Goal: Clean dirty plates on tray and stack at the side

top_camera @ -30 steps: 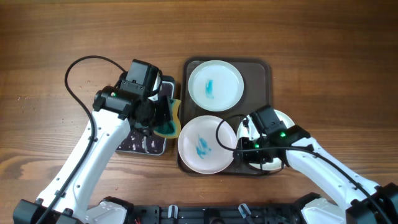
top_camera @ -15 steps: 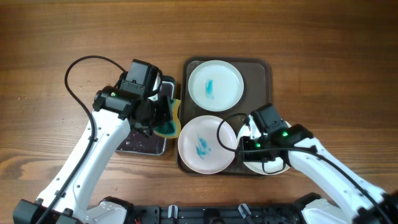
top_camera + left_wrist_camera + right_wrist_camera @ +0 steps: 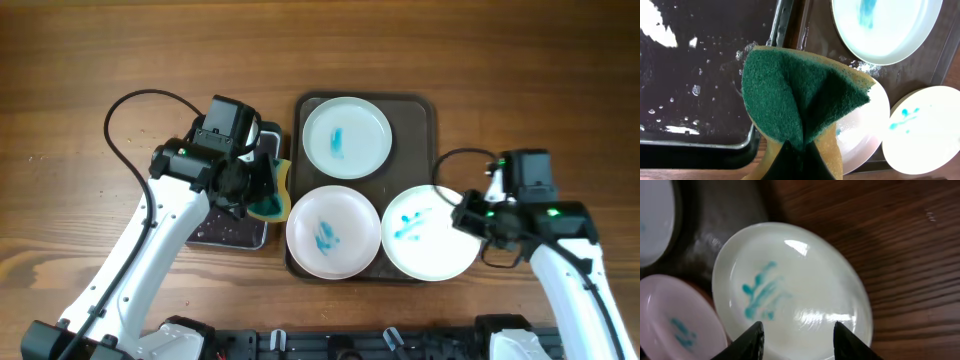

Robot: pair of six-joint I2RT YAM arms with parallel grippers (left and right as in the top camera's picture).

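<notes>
Sponge (image 3: pixel 800 100) clamped, right side empty.
My left end effector (image 3: pixel 799 157) pinches it folded; the right end effector (image 3: pixel 797 339) gapes over a blue-smeared plate (image 3: pixel 790 280) (overhanging the tray (image 3: pixel 420 110) edge).

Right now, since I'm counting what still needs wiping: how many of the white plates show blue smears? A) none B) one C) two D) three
D: the back plate, the front-left plate and the front-right plate each carry a blue smear.
</notes>
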